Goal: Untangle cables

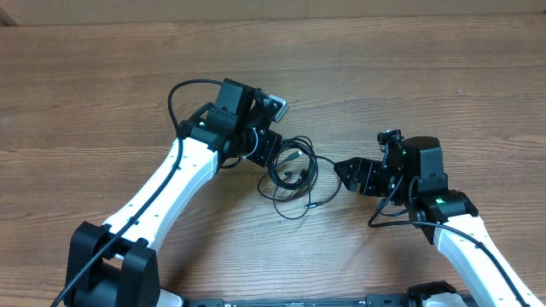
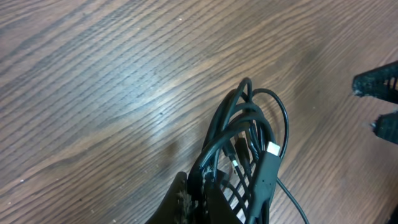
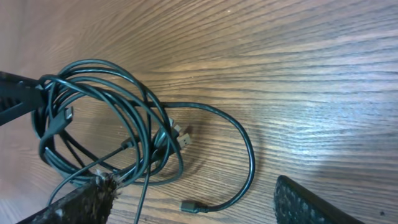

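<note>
separating one strand from the bundle is judged to be the step in hand, and it is best done with one side anchored and the other drawn away slowly. the cables are seen as a small coil of thin black cords lying on the wooden table between the two arms. one edge of the coil is pinched in the left gripper, whose jaws are closed tight on several strands at once. the right gripper is held just beside the coil's other edge, with its jaws spread wide and nothing between them. in the right wrist view a single loose loop is seen curving out from the coil and ending in a small plug tip that lies flat on the wood, apart from the rest. this free end is judged the sensible thing to be taken, since nothing appears to cross it. the jaws should be lowered astride the cord just behind the plug and closed only on that one strand. the pull should then be made low and away from the left gripper, so that the coil is not lifted or dragged whole. two more plug ends lie tucked against the coil's middle and could snag if the pull is hurried. should the coil tighten instead of loosening, the pull ought to be eased and another strand chosen.
</note>
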{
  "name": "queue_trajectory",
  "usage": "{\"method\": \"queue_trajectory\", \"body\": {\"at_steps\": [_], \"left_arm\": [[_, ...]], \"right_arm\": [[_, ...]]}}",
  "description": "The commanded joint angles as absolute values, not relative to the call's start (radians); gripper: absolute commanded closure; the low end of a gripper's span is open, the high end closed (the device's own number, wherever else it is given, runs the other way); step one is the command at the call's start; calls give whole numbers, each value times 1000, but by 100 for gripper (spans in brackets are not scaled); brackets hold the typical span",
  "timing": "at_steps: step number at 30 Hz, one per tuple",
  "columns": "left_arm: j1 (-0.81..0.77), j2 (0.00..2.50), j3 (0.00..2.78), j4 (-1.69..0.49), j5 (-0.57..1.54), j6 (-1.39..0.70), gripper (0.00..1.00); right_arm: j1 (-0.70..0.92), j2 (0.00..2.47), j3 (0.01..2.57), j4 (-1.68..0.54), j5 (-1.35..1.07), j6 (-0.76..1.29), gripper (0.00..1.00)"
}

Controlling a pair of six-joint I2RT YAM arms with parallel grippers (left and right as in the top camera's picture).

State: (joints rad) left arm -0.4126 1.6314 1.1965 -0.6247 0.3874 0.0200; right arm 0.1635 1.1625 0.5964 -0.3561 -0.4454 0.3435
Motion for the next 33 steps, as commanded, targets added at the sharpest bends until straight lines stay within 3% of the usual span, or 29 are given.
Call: {"method": "queue_trajectory", "body": {"at_steps": [1,22,25,30,33], "left_arm": [[-422,1607,1207,-617,423,-4,96],[-421,1607,1207,-509,909,4,96],[-421,1607,1207,-509,954,4,96],[-421,1607,1207,-510,909,4,96],[-421,1607,1207,-528,771,3,95]], "right_arm": [[163,1163,623,-342,-503,341,21],[163,1163,623,-361,-615,339,35],[163,1163,623,-361,-615,339,44],[163,1163,623,-361,-604,339,79],[163,1163,623,-361,-604,339,95]]}}
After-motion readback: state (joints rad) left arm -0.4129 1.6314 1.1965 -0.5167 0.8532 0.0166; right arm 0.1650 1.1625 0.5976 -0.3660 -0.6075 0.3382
